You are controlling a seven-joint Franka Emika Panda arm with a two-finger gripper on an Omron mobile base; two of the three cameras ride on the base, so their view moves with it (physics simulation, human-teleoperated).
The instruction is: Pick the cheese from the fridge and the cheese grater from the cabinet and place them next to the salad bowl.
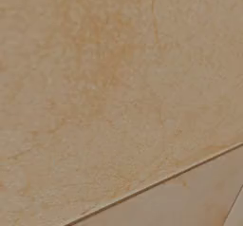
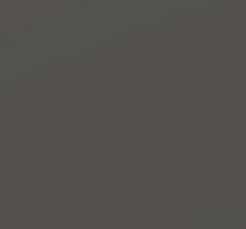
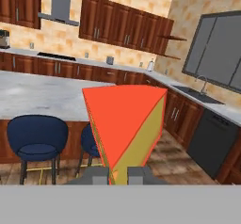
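We have the cheese clamped in gripper, out over kitchen. Left, by our read: set by salad bowl, then fetch grater.

Left base view pressed close to tan tiled wall, right base view against flat grey surface — hand view faces kitchen.

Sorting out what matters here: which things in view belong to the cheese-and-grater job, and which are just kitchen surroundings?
Job:
- cheese, held in the gripper

Surroundings:
- blue stools
- island counter
- wall cabinets
- sink
- dishwasher
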